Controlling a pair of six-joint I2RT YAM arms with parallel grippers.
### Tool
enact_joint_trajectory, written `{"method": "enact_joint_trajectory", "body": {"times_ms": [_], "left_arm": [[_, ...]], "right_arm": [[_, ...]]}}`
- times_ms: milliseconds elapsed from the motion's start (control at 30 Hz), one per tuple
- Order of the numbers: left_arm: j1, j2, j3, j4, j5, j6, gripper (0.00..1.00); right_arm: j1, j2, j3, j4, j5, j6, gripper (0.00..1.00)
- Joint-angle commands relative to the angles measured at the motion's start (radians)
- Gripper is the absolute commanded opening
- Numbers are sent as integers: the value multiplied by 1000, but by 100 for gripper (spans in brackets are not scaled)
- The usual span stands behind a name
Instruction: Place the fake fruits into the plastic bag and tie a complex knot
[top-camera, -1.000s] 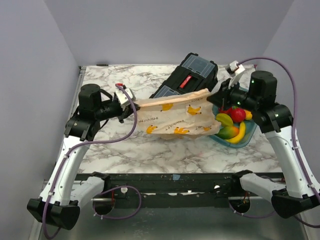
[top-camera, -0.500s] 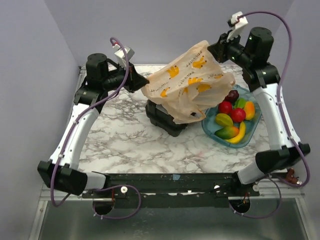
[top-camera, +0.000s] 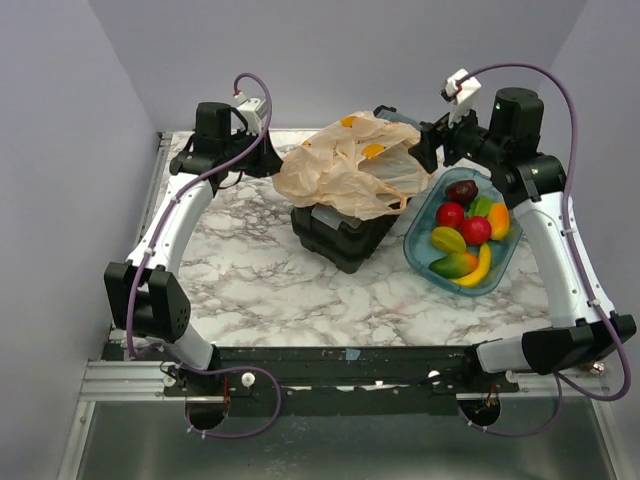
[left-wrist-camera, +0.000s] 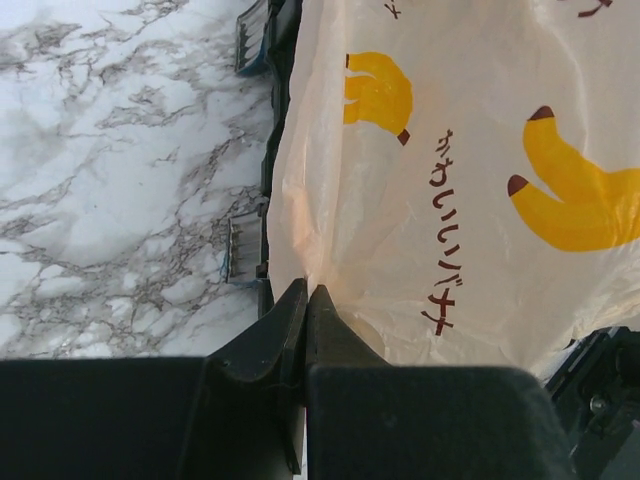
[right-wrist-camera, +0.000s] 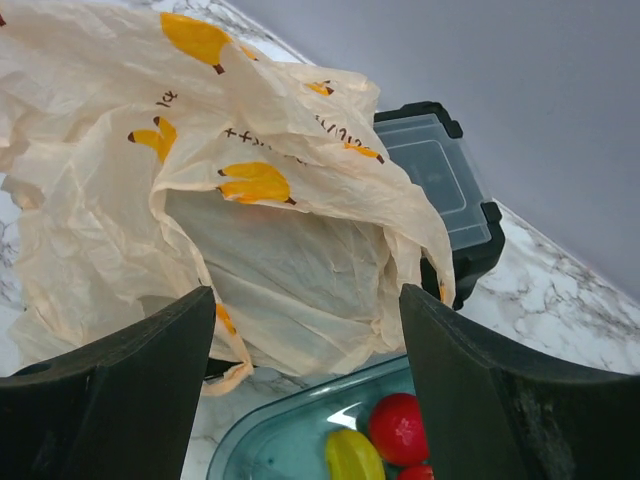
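The peach plastic bag (top-camera: 350, 170) with printed bananas lies crumpled over the black toolbox (top-camera: 345, 235). My left gripper (top-camera: 272, 160) is shut on the bag's left edge; in the left wrist view its tips (left-wrist-camera: 306, 292) pinch the film of the bag (left-wrist-camera: 450, 180). My right gripper (top-camera: 425, 152) hangs open just right of the bag, holding nothing. In the right wrist view the wide-apart right gripper (right-wrist-camera: 305, 300) frames the bag's open mouth (right-wrist-camera: 290, 260). The fake fruits (top-camera: 462, 232) lie in the blue tray (top-camera: 418, 245), a red one (right-wrist-camera: 400, 425) showing below the right gripper. The knot is out of view.
The toolbox's clear-lidded corner (right-wrist-camera: 435, 165) sticks out behind the bag. The tray's rim (right-wrist-camera: 290, 435) lies close under the right gripper. Bare marble table (top-camera: 250, 280) lies in front of the toolbox. Purple walls stand at the back and on both sides.
My right gripper has opened and let go of the bag. The bag, stretched in the air between both arms before, has sunk onto the toolbox. The left gripper still grips its edge.
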Motion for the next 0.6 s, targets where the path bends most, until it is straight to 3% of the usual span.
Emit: {"method": "enact_joint_trajectory", "body": {"times_ms": [0, 167, 567], "left_arm": [[9, 47, 82, -73, -4, 108, 0], [31, 95, 128, -104, 36, 154, 0], [49, 210, 275, -186, 99, 327, 0]], "right_arm": [[-10, 18, -71, 11, 27, -82, 78], [-18, 106, -61, 109, -1, -71, 80], [-18, 304, -55, 266, 95, -47, 82]]}}
